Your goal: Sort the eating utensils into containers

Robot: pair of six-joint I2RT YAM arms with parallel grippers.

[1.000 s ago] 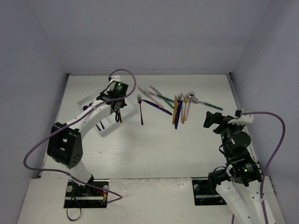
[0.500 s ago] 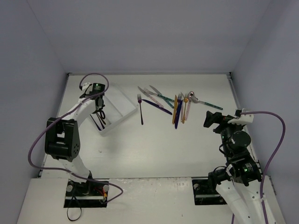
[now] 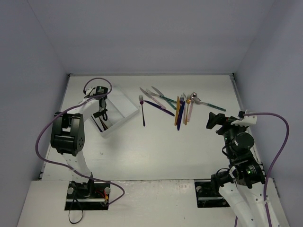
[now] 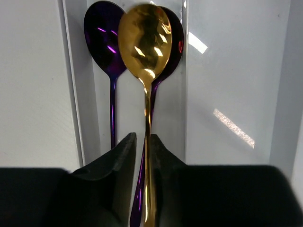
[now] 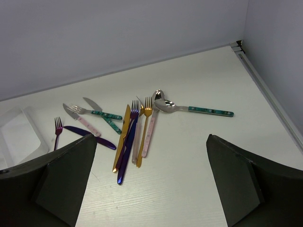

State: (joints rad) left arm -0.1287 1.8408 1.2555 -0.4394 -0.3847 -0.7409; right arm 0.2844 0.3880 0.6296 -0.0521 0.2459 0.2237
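The white tray (image 3: pixel 124 106) lies at the back left. My left gripper (image 3: pixel 101 115) is down over it. In the left wrist view a gold spoon (image 4: pixel 144 38) lies along one compartment (image 4: pixel 227 71) on top of two purple spoons (image 4: pixel 102 38). Its handle runs between my left gripper's (image 4: pixel 143 137) jaws, which stand a narrow gap apart; it rests against the right finger with a gap on the left. My right gripper (image 3: pixel 215 122) is wide open and empty (image 5: pixel 151 179), held high at the right, away from the loose utensils (image 3: pixel 182 111).
Loose on the table are a purple fork (image 5: pixel 57 127), a gold knife (image 5: pixel 122 137), a dark blue utensil, a gold fork, pink-handled pieces, and teal-handled pieces including a spoon (image 5: pixel 189 109). The tray's corner (image 5: pixel 19 137) shows at the far left. Walls close the back and sides.
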